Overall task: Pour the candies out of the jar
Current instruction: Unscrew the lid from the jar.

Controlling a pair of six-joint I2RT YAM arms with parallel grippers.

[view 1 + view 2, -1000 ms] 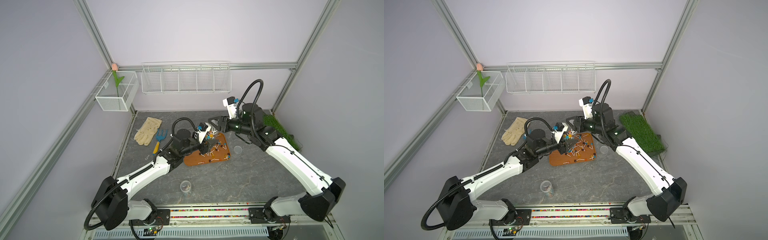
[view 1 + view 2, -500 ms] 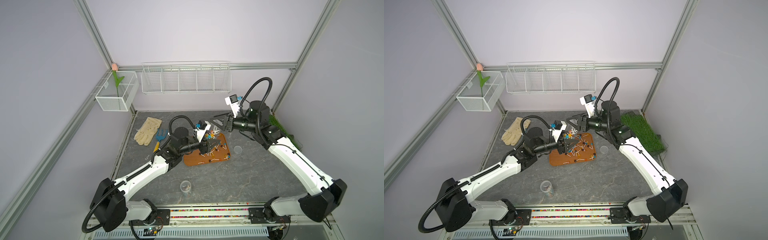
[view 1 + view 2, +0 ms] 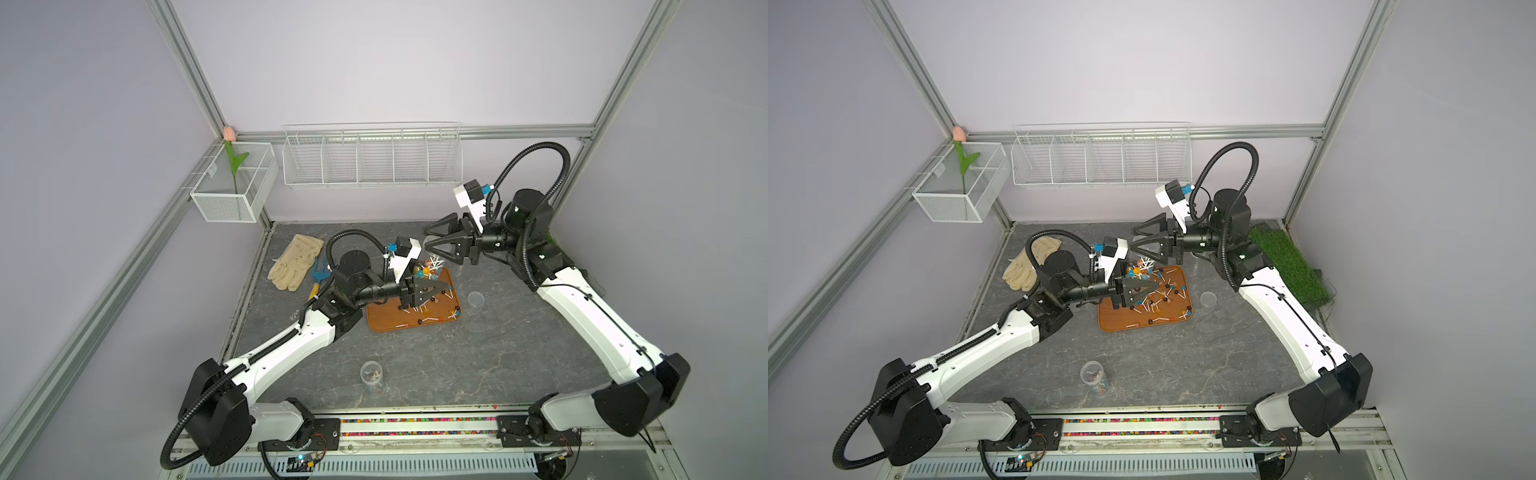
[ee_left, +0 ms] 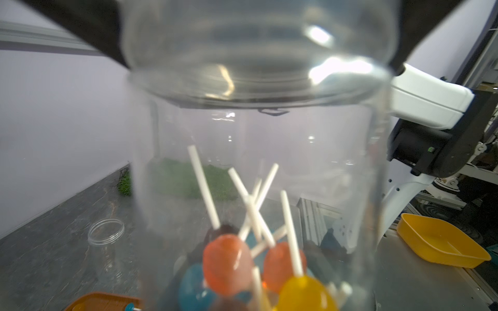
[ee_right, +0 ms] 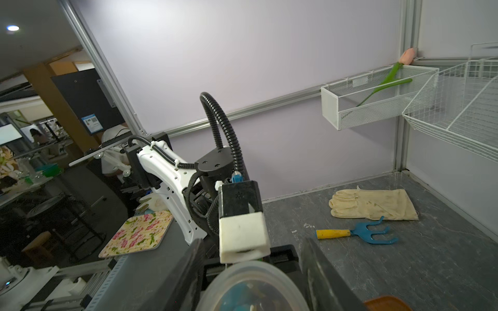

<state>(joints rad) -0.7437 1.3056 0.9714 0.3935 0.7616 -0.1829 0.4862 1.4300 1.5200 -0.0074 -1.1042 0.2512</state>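
A clear jar (image 3: pixel 434 259) hangs mouth-up over the brown tray (image 3: pixel 386 322), and my right gripper (image 3: pixel 428 237) is shut on its mouth end. In the right wrist view the round mouth end sits between the two black fingers. Through the jar wall (image 4: pixel 256 134) in the left wrist view, candies (image 4: pixel 226 264) with orange, blue and yellow heads crowd the lower, base end, sticks pointing up. My left gripper (image 3: pixel 444 287) is shut on the jar's base end. More candies (image 3: pixel 1158 299) lie scattered on the tray.
A clear lid (image 3: pixel 475 298) lies right of the tray. A second small jar (image 3: pixel 371 374) stands near the front edge. A cream glove (image 3: pixel 296 262) and a blue rake (image 3: pixel 318 276) lie at the back left. A grass mat (image 3: pixel 1287 262) borders the right side.
The right arm's elbow and wrist have lifted and drawn back, and the right gripper now lies level on the jar. The left gripper has edged right with the jar.
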